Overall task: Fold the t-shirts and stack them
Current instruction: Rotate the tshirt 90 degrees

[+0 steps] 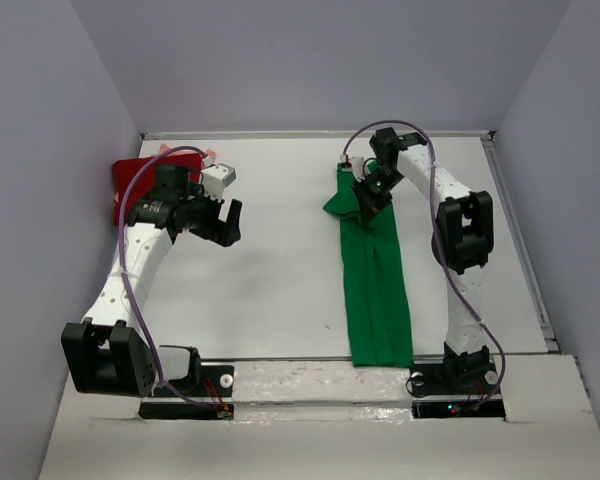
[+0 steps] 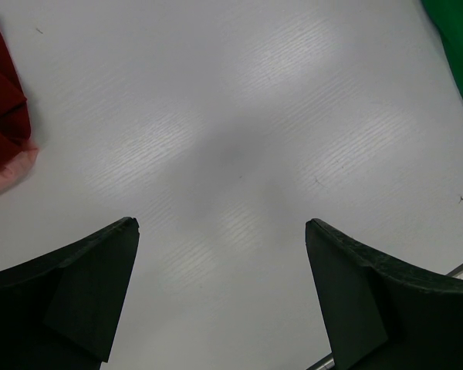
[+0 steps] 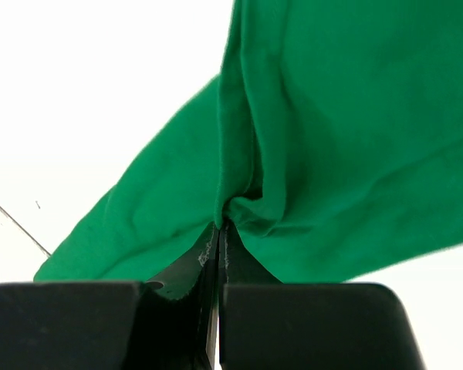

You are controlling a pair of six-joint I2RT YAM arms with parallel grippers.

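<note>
A bright green t-shirt (image 1: pixel 377 290) lies as a long narrow strip down the right half of the table, its near end at the front edge. My right gripper (image 1: pixel 365 203) is shut on the far end of the green t-shirt (image 3: pixel 332 139), pinching a bunched fold at the fingertips (image 3: pixel 220 227). A dark red t-shirt (image 1: pixel 130 183) lies at the far left with a pale salmon-pink t-shirt (image 2: pixel 11 169) showing beneath the dark red t-shirt (image 2: pixel 1 104). My left gripper (image 1: pixel 230 222) is open over bare table, to the right of that pile, holding nothing.
Grey walls enclose the white table (image 1: pixel 270 270) on the left, back and right. A raised lip runs along its right side (image 1: pixel 525 260). The arm bases sit at the near edge (image 1: pixel 310 385).
</note>
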